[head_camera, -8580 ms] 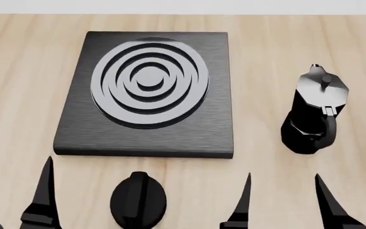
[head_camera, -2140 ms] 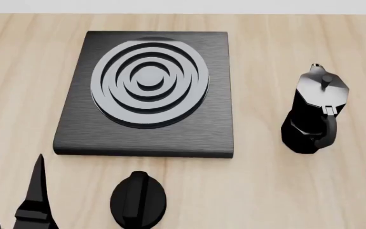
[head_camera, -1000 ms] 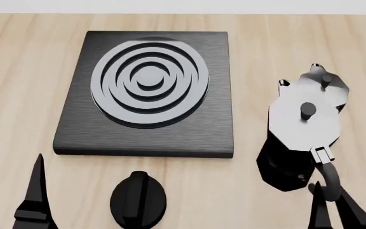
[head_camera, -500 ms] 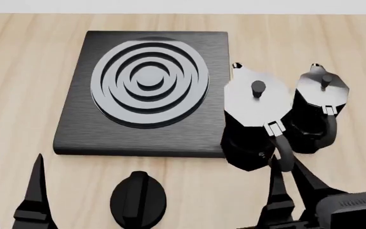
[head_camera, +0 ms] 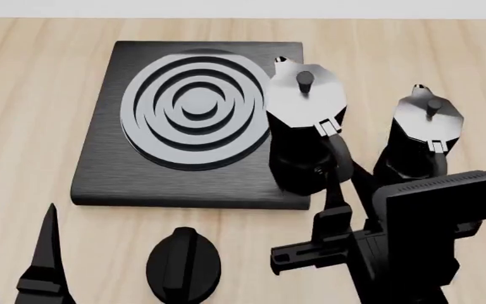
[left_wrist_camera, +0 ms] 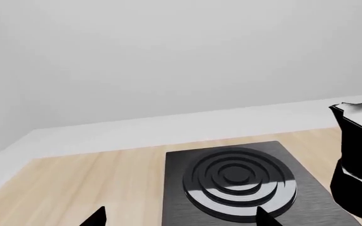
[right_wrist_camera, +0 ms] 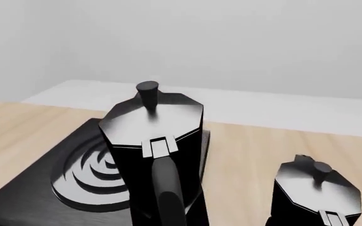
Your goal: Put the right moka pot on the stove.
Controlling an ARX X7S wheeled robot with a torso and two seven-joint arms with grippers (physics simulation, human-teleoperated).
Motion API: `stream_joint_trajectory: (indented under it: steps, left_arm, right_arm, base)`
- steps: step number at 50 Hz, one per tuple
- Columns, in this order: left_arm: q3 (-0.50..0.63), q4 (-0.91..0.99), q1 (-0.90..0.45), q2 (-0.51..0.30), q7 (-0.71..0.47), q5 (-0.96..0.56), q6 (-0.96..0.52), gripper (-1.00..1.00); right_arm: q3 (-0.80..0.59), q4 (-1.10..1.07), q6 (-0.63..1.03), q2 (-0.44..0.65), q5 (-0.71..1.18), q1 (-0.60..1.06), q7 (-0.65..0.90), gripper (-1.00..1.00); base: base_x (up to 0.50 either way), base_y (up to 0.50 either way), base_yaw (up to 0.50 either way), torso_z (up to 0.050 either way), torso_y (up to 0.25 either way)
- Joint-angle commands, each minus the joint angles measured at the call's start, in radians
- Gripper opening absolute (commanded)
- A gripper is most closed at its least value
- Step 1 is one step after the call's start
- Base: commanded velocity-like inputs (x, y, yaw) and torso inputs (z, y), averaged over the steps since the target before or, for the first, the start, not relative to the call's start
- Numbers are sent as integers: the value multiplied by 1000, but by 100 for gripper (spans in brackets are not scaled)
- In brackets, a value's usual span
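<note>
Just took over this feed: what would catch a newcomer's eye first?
A glossy black faceted moka pot, held by its handle in the right end effector, hangs over the right edge of the flat black stove slab. A similar but smaller second moka pot stands on the wooden table to its right.

Right claw (head_camera: 338,193) carried right moka pot (head_camera: 304,130) over stove (head_camera: 116,171).

The head view looks steeply down on the surface (head_camera: 23,95) from the robot's side, with the stove (head_camera: 194,174) in the middle and both hands at the near edge. The left wrist view sits low and looks almost level across the stove (left_wrist_camera: 181,207) toward a pale wall. The right wrist view is very near the held pot (right_wrist_camera: 152,155) and looks past it to the same wall. All three views share the stove and this pot.
</note>
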Motion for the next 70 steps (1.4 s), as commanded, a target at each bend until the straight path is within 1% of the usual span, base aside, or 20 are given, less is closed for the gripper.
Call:
stream_joint_trajectory:
  steps: [1, 19, 34, 54, 70]
  left_arm:
    - [3, 1, -1, -2, -2, -1, 3, 100]
    - [10, 0, -3, -5, -4, 2, 7, 100]
    - [16, -3, 2, -8, 0, 10, 20, 100]
    - [20, 1, -4, -12, -4, 1, 22, 100]
    - [23, -2, 0, -16, 1, 3, 36, 100]
  right_arm:
    - [-30, 67, 49, -31, -12, 134, -10, -100]
    - [-88, 169, 56, -87, -28, 250, -36, -100]
    - [-140, 291, 4, -152, -62, 319, -77, -100]
    - [-206, 501, -54, -252, -111, 438, -124, -100]
    - [-236, 739, -173, -337, -164, 525, -176, -100]
  base:
    - [0, 0, 0, 0, 0]
    - [0, 0, 0, 1, 1]
    - [0, 0, 0, 0, 1]
    - [0, 0, 0, 1, 1]
    - [0, 0, 0, 0, 1]
